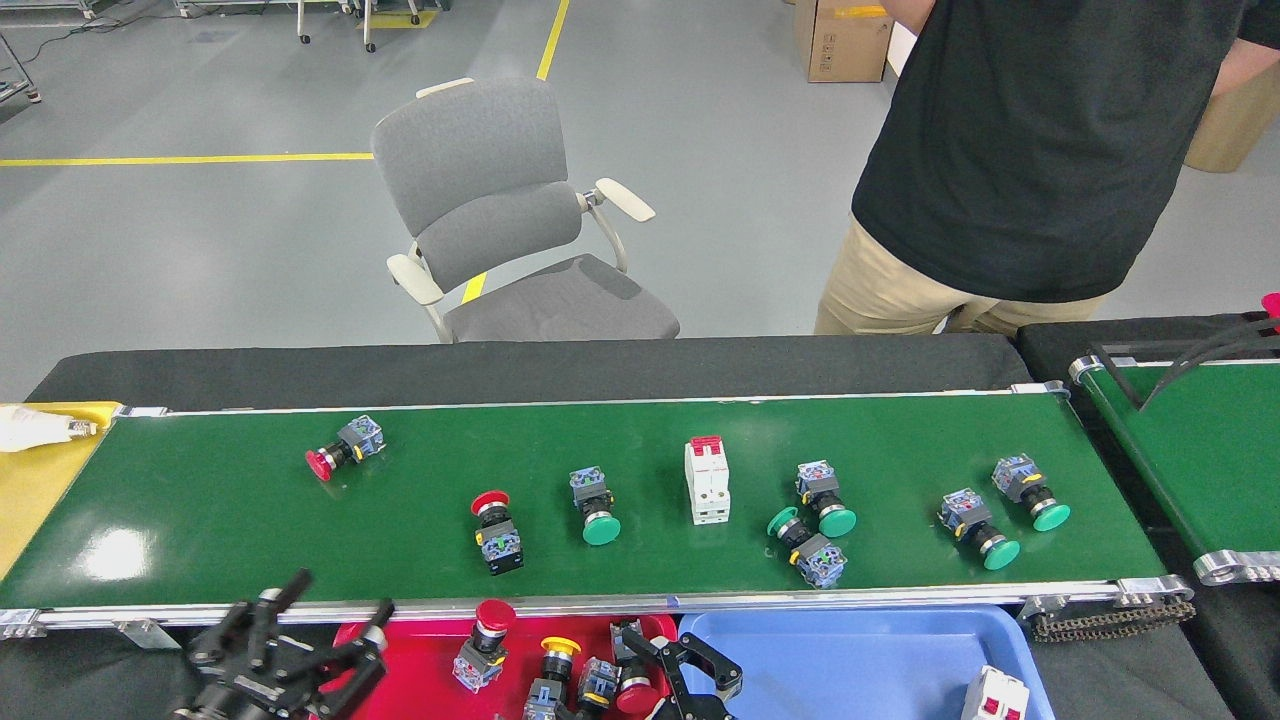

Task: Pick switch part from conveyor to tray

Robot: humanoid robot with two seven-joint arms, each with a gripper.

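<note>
The conveyor (250, 520) runs across the middle and carries several switch parts: a red button (340, 452), another red one (495, 530), a green one (593, 505), a white breaker (706, 480) and several green buttons to the right (822, 497). Below it, the red tray (420, 665) holds a red button (480, 640), a yellow one (555, 665) and another red one (630, 690). My left gripper (315, 620) is open and holds nothing, at the tray's left end. My right gripper (685, 665) is open over the seam between the red and blue trays.
A blue tray (860, 660) at the bottom right holds a white breaker (995, 695). A yellow tray (40, 480) sits at the belt's left end, a second green belt (1200, 450) at the right. A person (1000, 150) and a grey chair (510, 210) stand behind the table.
</note>
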